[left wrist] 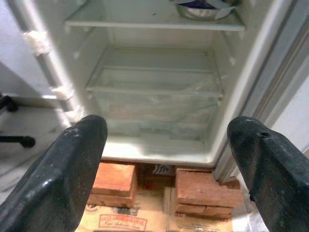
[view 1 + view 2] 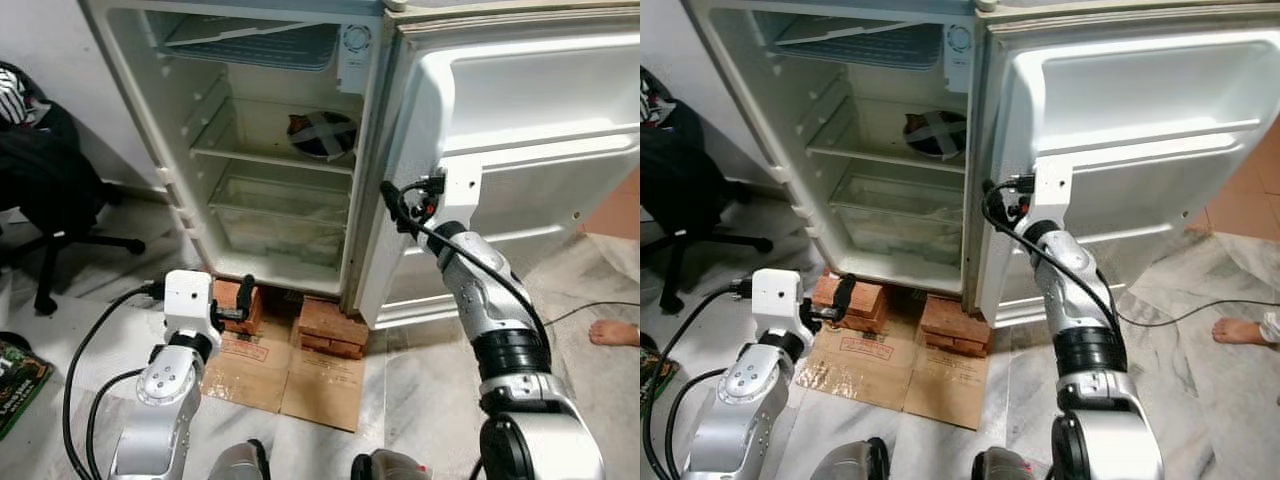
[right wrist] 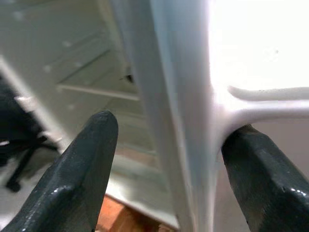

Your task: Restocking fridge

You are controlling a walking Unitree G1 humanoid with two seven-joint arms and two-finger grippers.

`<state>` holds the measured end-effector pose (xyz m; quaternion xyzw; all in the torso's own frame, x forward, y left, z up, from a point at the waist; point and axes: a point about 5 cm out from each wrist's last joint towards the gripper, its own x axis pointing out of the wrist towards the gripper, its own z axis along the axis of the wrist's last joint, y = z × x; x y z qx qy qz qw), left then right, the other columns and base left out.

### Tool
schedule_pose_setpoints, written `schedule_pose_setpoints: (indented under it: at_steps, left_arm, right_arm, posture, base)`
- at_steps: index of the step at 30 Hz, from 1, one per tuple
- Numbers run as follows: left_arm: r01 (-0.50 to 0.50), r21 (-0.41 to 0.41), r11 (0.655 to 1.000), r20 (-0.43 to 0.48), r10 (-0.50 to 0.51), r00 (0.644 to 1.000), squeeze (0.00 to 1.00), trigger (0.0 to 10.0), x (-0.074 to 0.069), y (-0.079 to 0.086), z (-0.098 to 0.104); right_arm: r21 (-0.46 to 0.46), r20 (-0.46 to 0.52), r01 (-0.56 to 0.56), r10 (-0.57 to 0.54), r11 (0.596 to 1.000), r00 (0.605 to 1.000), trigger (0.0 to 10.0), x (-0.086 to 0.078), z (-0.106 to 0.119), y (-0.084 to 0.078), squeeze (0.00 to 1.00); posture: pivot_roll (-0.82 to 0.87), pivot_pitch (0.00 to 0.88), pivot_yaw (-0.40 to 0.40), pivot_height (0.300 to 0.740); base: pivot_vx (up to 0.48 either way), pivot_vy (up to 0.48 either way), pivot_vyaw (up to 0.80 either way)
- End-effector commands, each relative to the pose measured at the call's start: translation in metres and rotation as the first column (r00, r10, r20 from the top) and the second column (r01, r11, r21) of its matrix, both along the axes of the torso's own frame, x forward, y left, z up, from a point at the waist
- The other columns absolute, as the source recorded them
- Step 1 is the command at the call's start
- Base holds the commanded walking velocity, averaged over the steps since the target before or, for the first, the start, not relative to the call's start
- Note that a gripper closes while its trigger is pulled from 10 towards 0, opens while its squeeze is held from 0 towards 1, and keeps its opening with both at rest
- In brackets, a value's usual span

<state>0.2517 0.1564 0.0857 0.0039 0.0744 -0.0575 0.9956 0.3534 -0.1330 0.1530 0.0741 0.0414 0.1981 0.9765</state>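
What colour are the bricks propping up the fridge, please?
Reddish-orange bricks, clearest in the left wrist view.

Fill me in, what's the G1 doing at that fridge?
The right gripper straddles the edge of the white fridge door, fingers open either side, with the door swung wide. The left gripper hangs open and low, facing the nearly bare white fridge interior. A metal bowl sits on a shelf. The fridge stands on red bricks.

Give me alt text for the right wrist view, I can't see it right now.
The right claw straddles the hinge-side edge of the open white fridge door, its black fingers spread on either side. Behind it are the pale fridge interior and a red brick below.
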Motion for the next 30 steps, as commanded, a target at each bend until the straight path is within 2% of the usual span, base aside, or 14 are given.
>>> schedule_pose_setpoints:
  at_steps: [1,7,9,10,11,13,14,16,18,20,23,24,28,30]
  left_arm:
    - [-0.003,0.012,1.0,-0.007,0.003,1.0,0.0,10.0,0.0,0.003,-0.001]
    - [0.001,0.011,1.0,0.0,-0.001,1.0,0.0,10.0,0.004,0.001,0.0]
    - [0.0,0.01,1.0,0.005,0.0,1.0,0.0,10.0,0.005,0.001,0.0]
    - [0.0,0.01,1.0,0.005,0.0,1.0,0.0,10.0,0.005,0.001,0.0]
    - [0.0,0.012,1.0,0.008,0.0,1.0,0.0,10.0,0.007,0.0,0.0]
    - [-0.001,0.01,1.0,0.007,0.001,1.0,0.0,10.0,0.009,-0.001,0.0]
    - [-0.004,0.01,1.0,0.009,0.004,1.0,0.0,10.0,0.011,-0.001,0.0]
    - [-0.009,0.016,1.0,0.01,0.009,1.0,0.0,10.0,0.013,-0.001,0.0]
    - [-0.01,0.004,1.0,0.003,0.01,1.0,0.0,10.0,0.016,-0.002,-0.002]
    - [0.0,-0.013,1.0,0.003,0.0,1.0,0.0,10.0,0.019,-0.004,-0.002]
    - [0.004,-0.014,1.0,0.008,-0.004,1.0,0.0,10.0,0.022,-0.007,-0.002]
    - [0.009,-0.019,1.0,0.013,-0.009,1.0,0.0,10.0,0.024,-0.009,-0.001]
    - [0.025,-0.022,0.999,0.022,-0.025,0.999,0.0,10.0,0.028,-0.013,0.0]
    - [0.024,-0.02,1.0,0.023,-0.023,0.999,0.0,10.0,0.028,-0.012,-0.001]
  right_arm:
    - [0.009,0.003,-0.183,0.183,0.983,0.983,10.0,-0.006,0.002,0.034,0.0]
    - [0.024,-0.017,-0.265,0.265,0.964,0.964,10.0,-0.014,0.004,0.047,0.0]
    - [0.043,-0.027,-0.344,0.346,0.938,0.938,10.0,-0.022,0.005,0.059,0.0]
    - [0.043,-0.027,-0.344,0.346,0.938,0.938,10.0,-0.022,0.005,0.059,0.0]
    - [0.004,-0.007,-0.422,0.422,0.907,0.907,10.0,-0.031,0.008,0.067,0.0]
    - [-0.075,0.042,-0.486,0.489,0.871,0.871,10.0,-0.039,0.014,0.072,0.0]
    - [-0.22,0.191,-0.466,0.507,0.857,0.841,10.0,-0.046,0.032,0.07,0.0]
    - [-0.275,0.305,-0.428,0.5,0.861,0.81,10.0,-0.053,0.052,0.065,0.0]
    - [-0.259,0.378,-0.407,0.479,0.876,0.792,10.0,-0.063,0.072,0.056,0.0]
    - [-0.254,0.425,-0.369,0.446,0.894,0.788,10.0,-0.073,0.084,0.047,0.0]
    - [-0.267,0.457,-0.328,0.418,0.906,0.785,10.0,-0.078,0.088,0.04,0.0]
    - [-0.251,0.474,-0.296,0.384,0.922,0.792,10.0,-0.08,0.09,0.036,0.0]
    - [-0.228,0.553,-0.149,0.254,0.962,0.793,10.0,-0.078,0.101,0.027,0.0]
    - [-0.22,0.58,-0.037,0.161,0.975,0.799,10.0,-0.074,0.106,0.019,0.0]
  posture:
    - [0.07,0.131,0.024,0.74]
    - [0.06,0.12,0.025,0.74]
    - [0.06,0.108,0.025,0.74]
    - [0.06,0.108,0.025,0.74]
    - [0.05,0.104,0.025,0.74]
    - [0.04,0.097,0.027,0.74]
    - [0.03,0.091,0.027,0.74]
    - [0.02,0.085,0.026,0.74]
    - [0.01,0.074,0.024,0.74]
    - [-0.01,0.065,0.023,0.74]
    - [-0.02,0.062,0.025,0.74]
    - [-0.02,0.058,0.03,0.74]
    - [-0.03,0.055,0.04,0.74]
    - [-0.04,0.052,0.04,0.74]
  base:
    - [0.0,0.0,0.0]
    - [0.0,0.0,0.0]
    - [0.0,0.0,0.0]
    - [0.0,0.0,0.0]
    - [0.0,0.0,0.0]
    - [0.0,0.0,0.0]
    - [0.0,0.0,0.0]
    - [0.0,0.0,0.0]
    - [0.0,0.0,0.0]
    - [-0.165,0.0,0.0]
    - [-0.333,0.0,0.0]
    - [-0.266,0.0,0.0]
    - [-0.26,0.0,0.0]
    - [0.0,0.0,0.0]
